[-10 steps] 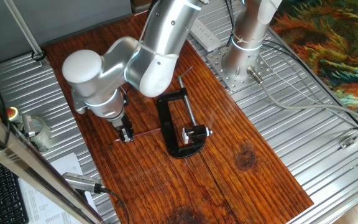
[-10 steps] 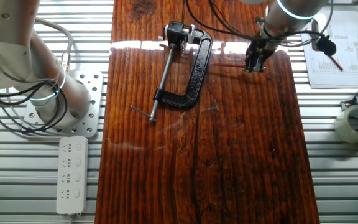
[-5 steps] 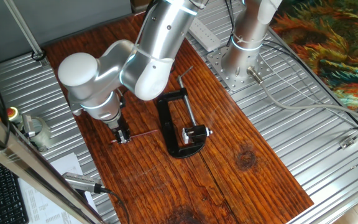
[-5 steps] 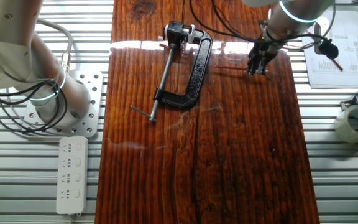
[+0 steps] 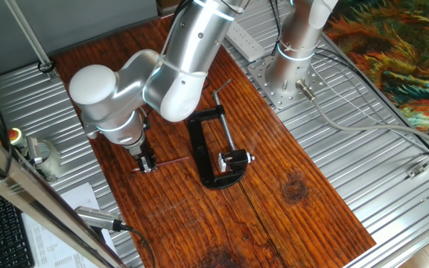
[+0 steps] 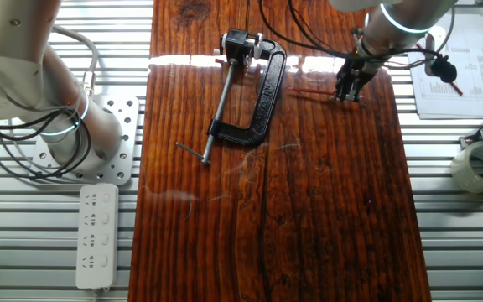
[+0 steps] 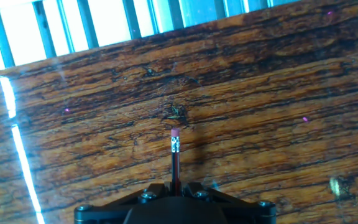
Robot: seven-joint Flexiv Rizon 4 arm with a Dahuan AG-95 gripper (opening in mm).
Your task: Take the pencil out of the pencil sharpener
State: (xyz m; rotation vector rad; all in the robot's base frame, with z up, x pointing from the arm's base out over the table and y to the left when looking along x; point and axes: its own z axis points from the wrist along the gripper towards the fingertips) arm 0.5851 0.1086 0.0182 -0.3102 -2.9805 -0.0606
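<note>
My gripper [image 5: 147, 162] is shut on the thin red pencil [image 5: 171, 159] near its eraser end and holds it low over the wooden board, also in the other fixed view [image 6: 348, 91]. The pencil [image 6: 313, 90] points toward the black C-clamp [image 6: 264, 99], and its tip stops just short of the clamp frame. The small black pencil sharpener [image 5: 233, 158] with a silvery end sits in the clamp's jaws, apart from the pencil; it also shows in the other fixed view [image 6: 240, 42]. In the hand view the pencil [image 7: 175, 160] sticks out between my jaws [image 7: 176, 186], pink eraser at the far end.
The wooden board [image 6: 325, 210] lies on a slatted metal table. A tape roll [image 6: 480, 165] and papers [image 6: 455, 71] are beside the board near my gripper. A power strip [image 6: 96, 235] and the arm's base [image 6: 86, 134] are on the far side.
My gripper has moved a little away from the clamp, carrying the pencil along with it. The clamp and sharpener have not moved.
</note>
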